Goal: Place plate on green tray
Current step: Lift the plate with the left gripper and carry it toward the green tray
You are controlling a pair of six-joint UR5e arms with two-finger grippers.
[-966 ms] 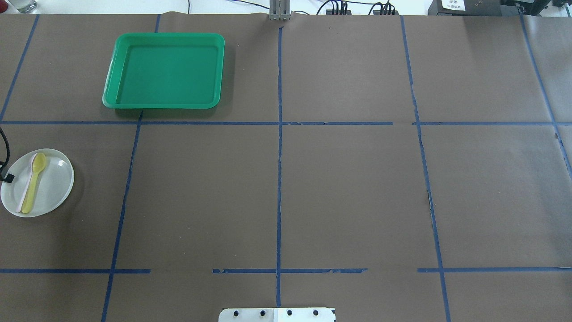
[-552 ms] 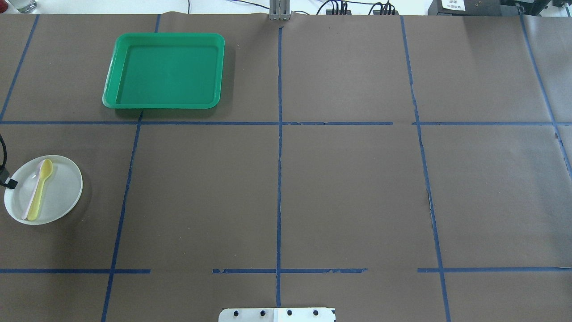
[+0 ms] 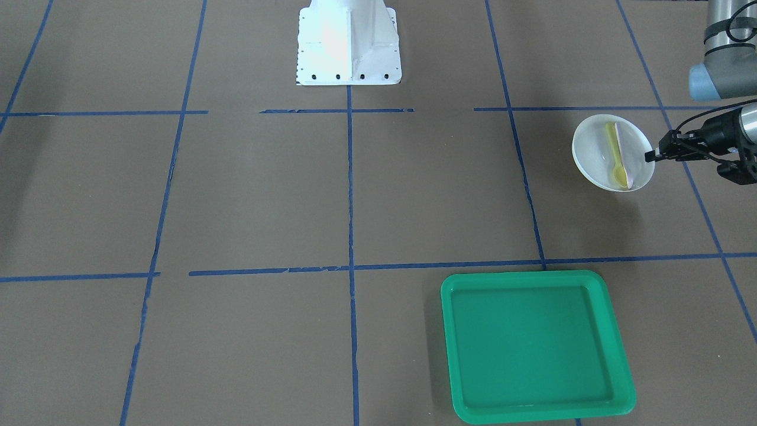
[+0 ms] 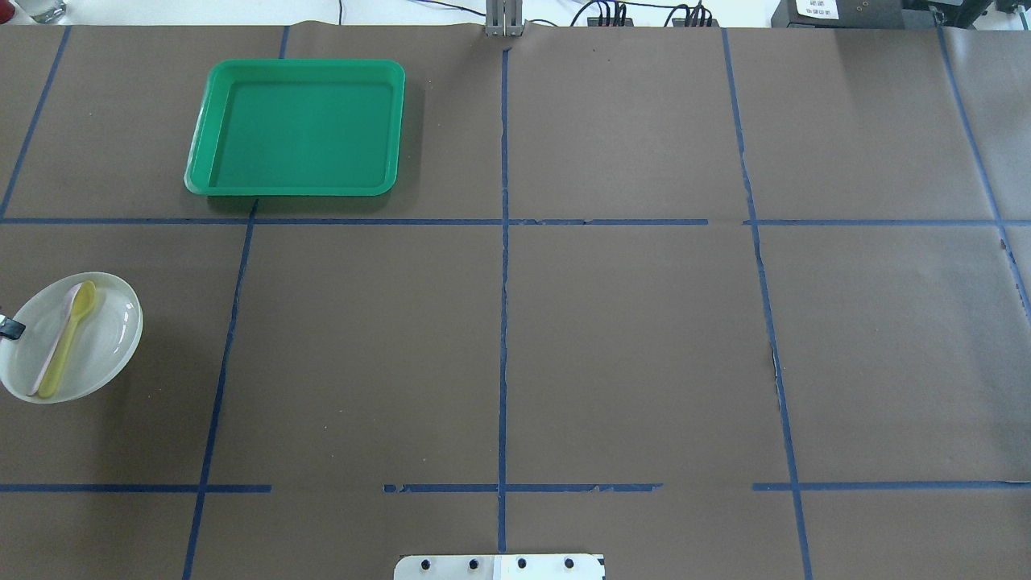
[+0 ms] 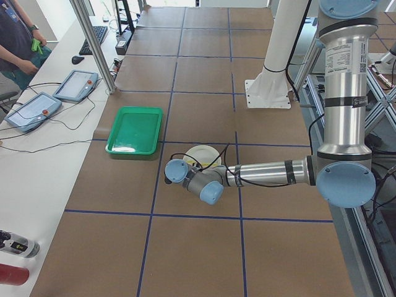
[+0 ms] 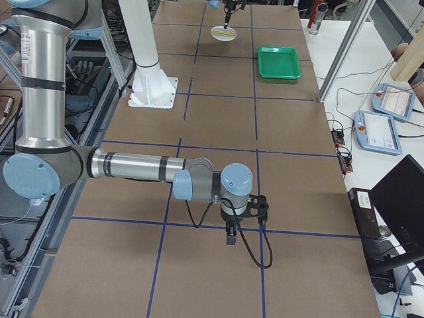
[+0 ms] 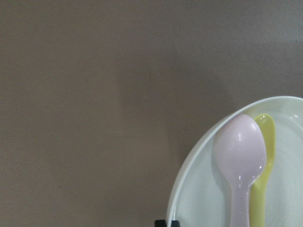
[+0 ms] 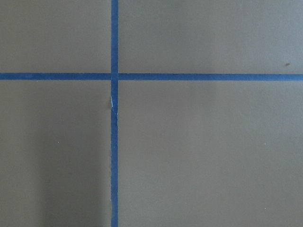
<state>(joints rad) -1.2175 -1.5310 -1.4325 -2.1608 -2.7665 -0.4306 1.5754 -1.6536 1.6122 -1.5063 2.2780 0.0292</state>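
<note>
The white plate [image 3: 594, 148] is at the table's left side, a tile nearer the robot than the green tray [image 3: 535, 275]. It holds a yellow spoon [image 3: 616, 160] and a pink spoon [image 3: 624, 155]. My left gripper [image 3: 650, 156] is shut on the plate's outer rim, and the plate [image 4: 109, 342] looks tilted and slightly raised. The left wrist view shows the plate [image 7: 199, 198], the pink spoon [image 7: 239, 151] and the yellow spoon [image 7: 265, 137]. The tray [image 4: 298, 64] is empty. My right gripper [image 6: 230, 235] hangs over the table's right side; I cannot tell its state.
The white robot base [image 3: 348, 41] stands at the table's near middle edge. Blue tape lines [image 4: 503, 322] divide the brown table cover. Tablets [image 5: 74, 83] and an operator [image 5: 15, 37] are beyond the far edge.
The plate has shifted a little to the right and toward the robot, and now looks tilted. The gripper's cable has left the overhead view's left edge.
</note>
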